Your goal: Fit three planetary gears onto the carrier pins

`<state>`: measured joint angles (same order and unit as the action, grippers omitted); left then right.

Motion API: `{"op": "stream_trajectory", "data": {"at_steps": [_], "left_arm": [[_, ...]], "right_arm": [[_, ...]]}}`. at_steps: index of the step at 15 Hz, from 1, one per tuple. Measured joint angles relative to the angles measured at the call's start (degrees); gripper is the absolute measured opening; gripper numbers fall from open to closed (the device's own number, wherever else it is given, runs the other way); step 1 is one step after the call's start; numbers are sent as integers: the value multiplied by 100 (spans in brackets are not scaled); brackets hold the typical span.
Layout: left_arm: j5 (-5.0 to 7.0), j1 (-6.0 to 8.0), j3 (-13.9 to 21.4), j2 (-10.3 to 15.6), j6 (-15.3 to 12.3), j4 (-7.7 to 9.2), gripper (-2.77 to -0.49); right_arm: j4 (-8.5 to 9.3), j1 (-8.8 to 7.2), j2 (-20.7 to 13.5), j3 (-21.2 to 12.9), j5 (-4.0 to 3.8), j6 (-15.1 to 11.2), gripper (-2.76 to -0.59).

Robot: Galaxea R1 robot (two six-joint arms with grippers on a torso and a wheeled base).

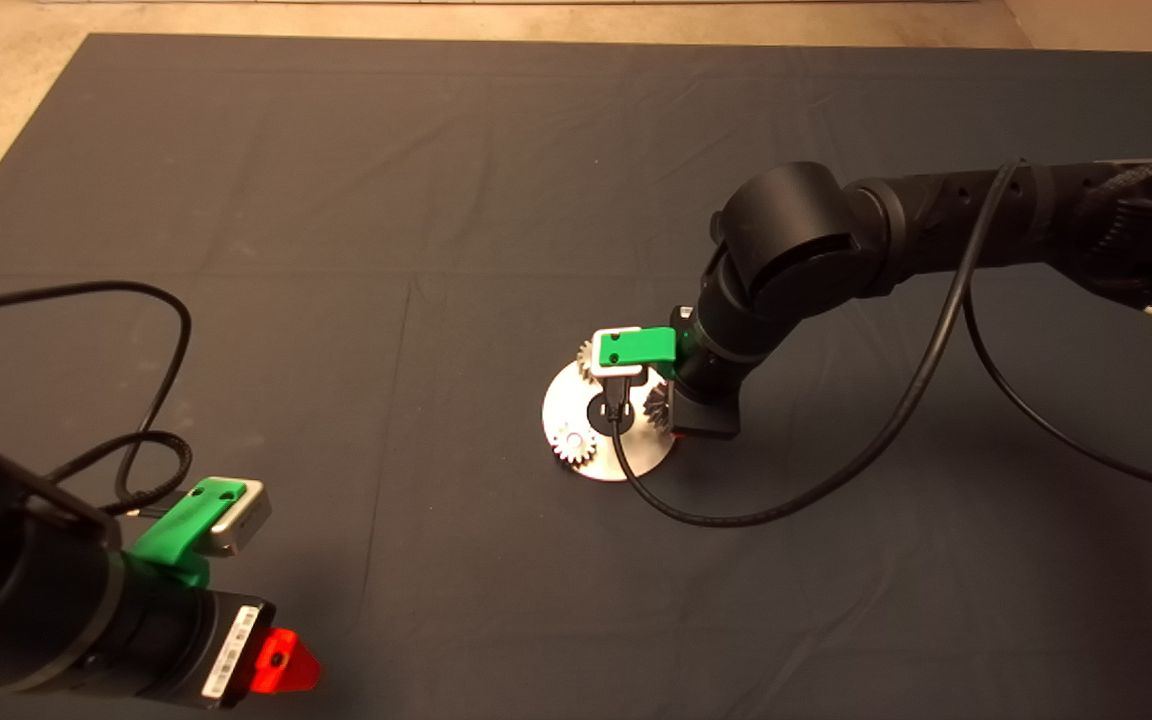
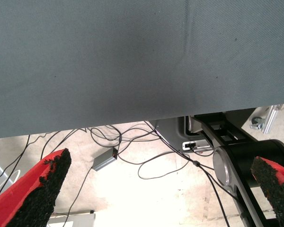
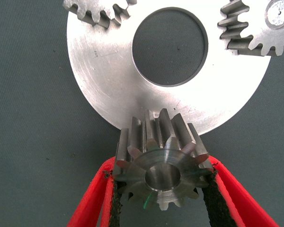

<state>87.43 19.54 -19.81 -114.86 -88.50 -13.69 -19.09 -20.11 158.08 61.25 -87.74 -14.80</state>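
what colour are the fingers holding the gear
Red, with black pads; the fingers grip the silvery gear, clearest in the right wrist view.

Right arm positioned over carrier disc; left arm parked.
Right gripper (image 1: 671, 425) sits at the disc's (image 1: 626, 455) right edge, beside one gear (image 1: 573, 446); left gripper (image 1: 281, 665) is held lower left above the mat (image 1: 436, 200).

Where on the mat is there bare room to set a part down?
Bare mat runs along the far edge and between the parked left gripper and the disc. It is crowded at the disc, where the right gripper holds a gear.
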Motion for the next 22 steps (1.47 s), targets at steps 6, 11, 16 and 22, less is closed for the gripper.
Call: {"op": "stream_trajectory", "data": {"at_steps": [6,11,16,22], "left_arm": [[0,0,0,0,0,2,-50],[0,0,0,-1,-1,2,-50],[0,0,0,0,0,2,-50],[0,0,0,0,0,2,-50]], "right_arm": [[-340,151,-17,0,0,135,-234],[-485,223,-33,0,-2,171,-234],[-524,221,-72,0,-4,193,-234],[-535,221,-76,0,2,193,-234]]}}
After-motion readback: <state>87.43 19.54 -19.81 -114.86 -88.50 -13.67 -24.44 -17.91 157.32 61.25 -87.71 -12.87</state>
